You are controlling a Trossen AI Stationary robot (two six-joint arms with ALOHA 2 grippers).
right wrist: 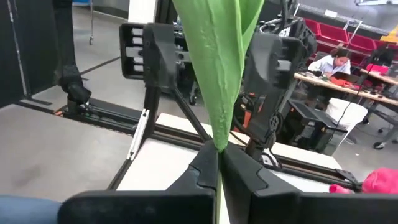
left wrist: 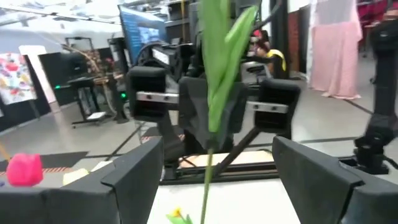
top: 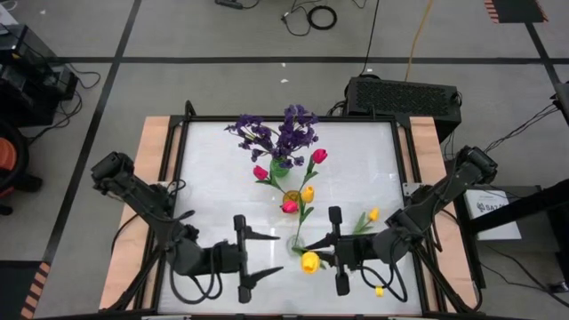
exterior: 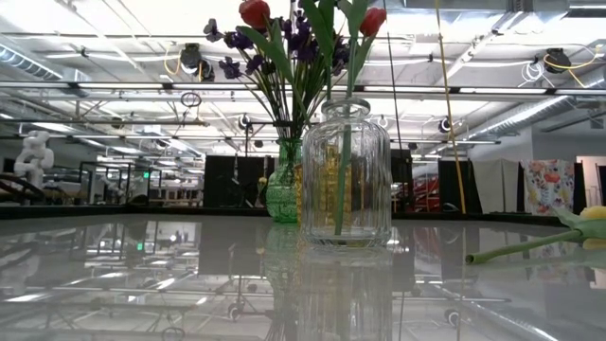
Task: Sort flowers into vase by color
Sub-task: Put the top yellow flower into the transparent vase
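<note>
Right gripper (top: pixel 331 242) pinches yellow tulip (top: pixel 309 261) stem; left gripper (top: pixel 260 262) wide; three vases.

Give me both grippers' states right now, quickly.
Left gripper: open, holding nothing; a green stem stands ahead of its fingertips.
Right gripper: shut on the yellow tulip's stem.

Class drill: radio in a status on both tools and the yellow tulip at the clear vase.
Left tool open, clear of stem. Right tool shut on yellow tulip, stem in the air, not in clear vase. Another yellow tulip lies loose by the right tool.
</note>
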